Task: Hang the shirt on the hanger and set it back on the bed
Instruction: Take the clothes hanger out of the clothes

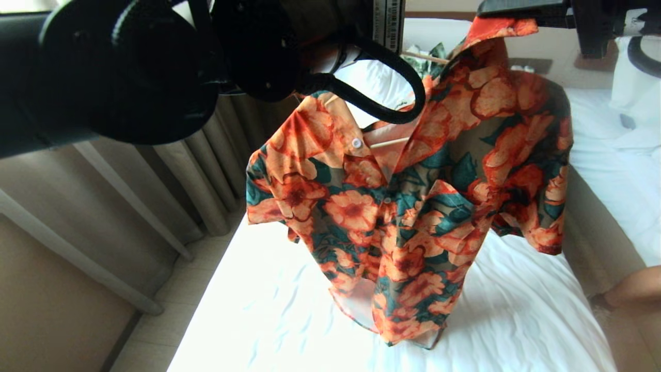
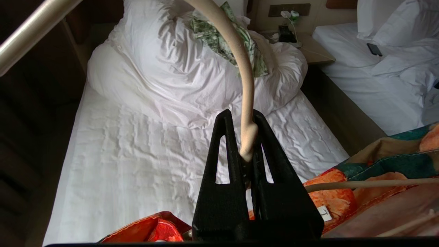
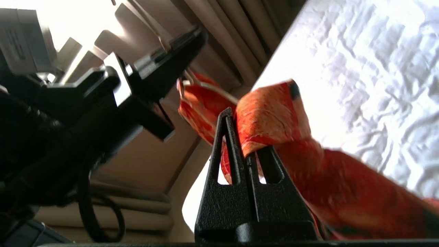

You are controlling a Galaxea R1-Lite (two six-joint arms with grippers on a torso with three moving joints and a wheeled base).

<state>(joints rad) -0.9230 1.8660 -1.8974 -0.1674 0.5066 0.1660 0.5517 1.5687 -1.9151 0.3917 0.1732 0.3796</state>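
The orange-flowered shirt point(image 1: 413, 206) hangs in the air above the bed point(image 1: 289, 310), its front facing me and its hem just over the white sheet. A cream hanger point(image 2: 245, 79) runs inside the neck opening, and one bar shows at the collar point(image 1: 390, 143). My left gripper point(image 2: 241, 116) is shut on the hanger at the base of its curved hook. At the upper right, my right gripper point(image 3: 245, 137) is shut on a fold of the shirt's collar point(image 3: 271, 116), holding that shoulder higher than the other.
A bunched white duvet point(image 2: 164, 75) with a green-and-white leaf-print garment point(image 2: 219, 37) lies at the bed's head. A nightstand point(image 2: 308, 48) and a second white bed point(image 2: 377, 79) stand to the right. Curtains point(image 1: 206, 170) hang at the left. A person's limb point(image 1: 635, 287) shows at the right edge.
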